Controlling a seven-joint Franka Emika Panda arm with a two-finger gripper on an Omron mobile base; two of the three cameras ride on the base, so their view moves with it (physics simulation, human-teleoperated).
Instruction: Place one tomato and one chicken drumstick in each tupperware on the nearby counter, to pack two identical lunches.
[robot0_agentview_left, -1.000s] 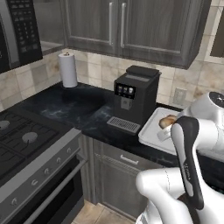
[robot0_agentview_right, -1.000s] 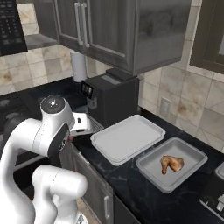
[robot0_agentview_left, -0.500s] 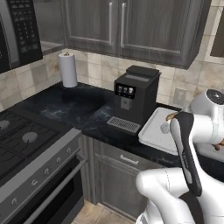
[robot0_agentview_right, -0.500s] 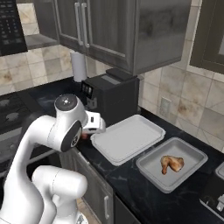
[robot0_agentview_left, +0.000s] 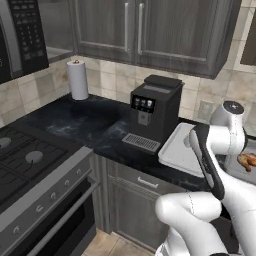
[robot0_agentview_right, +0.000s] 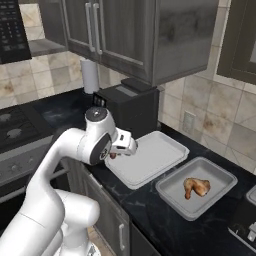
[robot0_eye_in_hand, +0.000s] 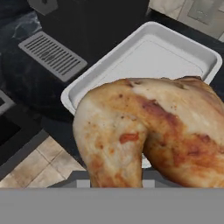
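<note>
My gripper (robot0_agentview_right: 115, 155) is shut on a golden-brown chicken drumstick (robot0_eye_in_hand: 148, 131), which looms large in the hand view and hides the fingertips. It hangs over the near left corner of an empty pale tupperware (robot0_eye_in_hand: 144, 61) (robot0_agentview_right: 150, 157) (robot0_agentview_left: 179, 150) on the black counter (robot0_agentview_right: 150, 215). A second tupperware (robot0_agentview_right: 220, 180) to the right holds another chicken drumstick (robot0_agentview_right: 196, 186) (robot0_agentview_left: 246, 161). No tomato is in view.
A black coffee machine (robot0_agentview_left: 152, 112) (robot0_agentview_right: 127, 107) with a slotted drip tray (robot0_eye_in_hand: 52, 54) stands just left of the empty tupperware. A paper towel roll (robot0_agentview_left: 77, 80) is at the back wall, a stove (robot0_agentview_left: 25, 165) at far left, and wall cabinets (robot0_agentview_right: 125, 35) hang overhead.
The arm has swung right with the drumstick, from in front of the coffee machine to the near corner of the empty tupperware. The trays have not moved.
</note>
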